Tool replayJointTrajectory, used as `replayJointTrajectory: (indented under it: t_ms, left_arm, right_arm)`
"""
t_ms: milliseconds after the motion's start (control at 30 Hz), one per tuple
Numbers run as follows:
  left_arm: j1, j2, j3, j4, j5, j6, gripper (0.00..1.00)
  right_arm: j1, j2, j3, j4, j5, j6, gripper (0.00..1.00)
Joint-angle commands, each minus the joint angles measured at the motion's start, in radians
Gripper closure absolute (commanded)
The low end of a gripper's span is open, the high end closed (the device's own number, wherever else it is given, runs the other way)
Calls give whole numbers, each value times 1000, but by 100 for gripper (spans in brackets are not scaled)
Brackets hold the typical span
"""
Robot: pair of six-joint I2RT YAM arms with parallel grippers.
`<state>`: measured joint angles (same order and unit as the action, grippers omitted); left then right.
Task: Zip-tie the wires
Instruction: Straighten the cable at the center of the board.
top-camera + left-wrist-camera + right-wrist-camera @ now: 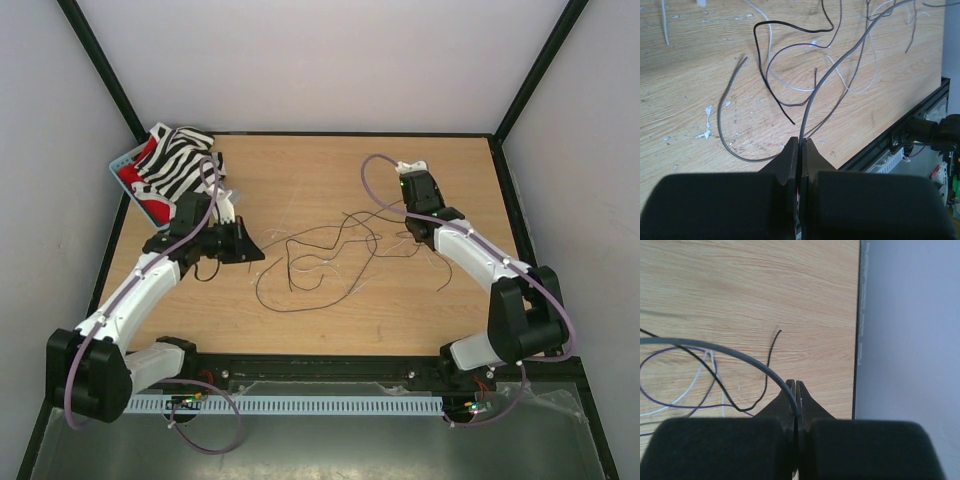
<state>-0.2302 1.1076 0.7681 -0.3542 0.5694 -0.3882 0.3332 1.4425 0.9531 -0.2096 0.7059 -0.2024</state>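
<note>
**A:** What fills most of the view?

**B:** The wooden table [300,185], walled on three sides. At its far left corner sits a zebra-striped bundle [182,160] with something red under it.

**A:** And the wires?

**B:** The wires [320,250] lie loose across the middle of the table. They are dark loops with a few pale strands among them, and they spread from the left part toward the right edge.

**A:** How does the left gripper stand?

**B:** The left gripper [800,142] is well above the left part of the table. Its fingers are pressed together on a grey strand [807,110], which rises from between the tips and curves away over the tangle.

**A:** The right one?

**B:** The right gripper [796,386] is near the right edge, also closed tight. It pinches a grey wire [755,365] that arches in from the left. I cannot tell whether both hold the same piece.
</note>
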Motion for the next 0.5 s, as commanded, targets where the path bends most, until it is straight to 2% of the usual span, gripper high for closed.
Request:
replayJointTrajectory:
  t_ms: [0, 133, 467]
  left_arm:
    - [-12, 52, -10, 39, -34, 37, 100]
    - [-13, 104, -44, 80, -43, 31, 100]
    - [-19, 194, -122, 186, -27, -4, 100]
  right_arm:
    - [-4, 10, 26, 32, -123, -38, 100]
    - [-2, 35, 30, 6, -163, -60, 100]
    - [-2, 135, 39, -58, -96, -37, 100]
